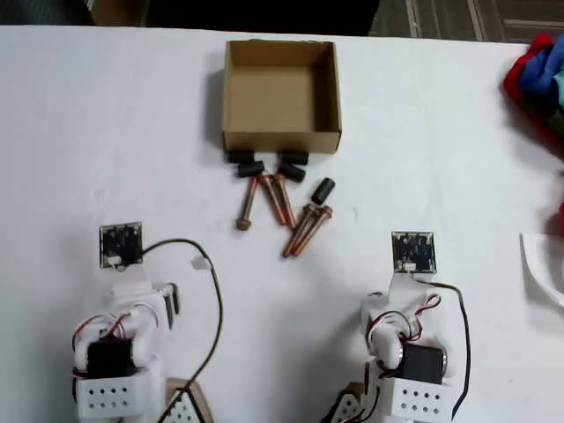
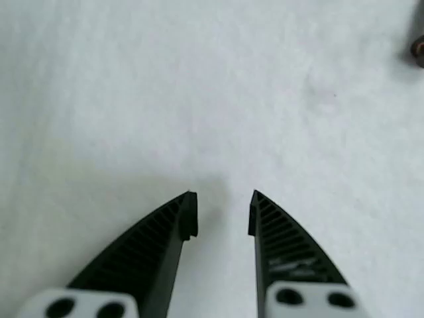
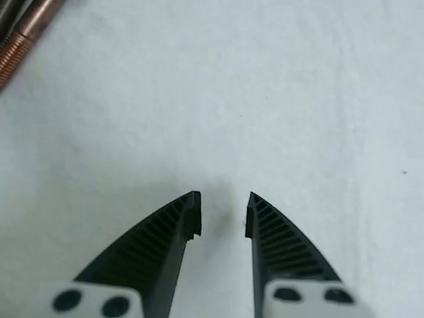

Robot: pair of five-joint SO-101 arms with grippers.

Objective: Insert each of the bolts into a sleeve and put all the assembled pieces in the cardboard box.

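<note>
A cardboard box [image 1: 282, 141] stands open at the back middle of the white table. Just in front of it lie several black sleeves [image 1: 251, 167], one [image 1: 324, 189] a little apart. Several copper bolts [image 1: 273, 198] lie loose in front of the sleeves, two of them [image 1: 307, 231] side by side. Both arms sit folded at the near edge, well short of the parts. My left gripper [image 2: 222, 205] is open over bare table, with a bolt end [image 2: 418, 50] at the frame's edge. My right gripper [image 3: 222, 205] is open too, holding nothing, with bolt shafts [image 3: 26, 33] ahead.
A heap of red and blue cloth [image 1: 538, 75] lies at the table's right edge, with a white curved object [image 1: 542, 264] nearer the front. A black cable [image 1: 214, 300] loops beside the left arm. Bare white table lies between the arms and the bolts.
</note>
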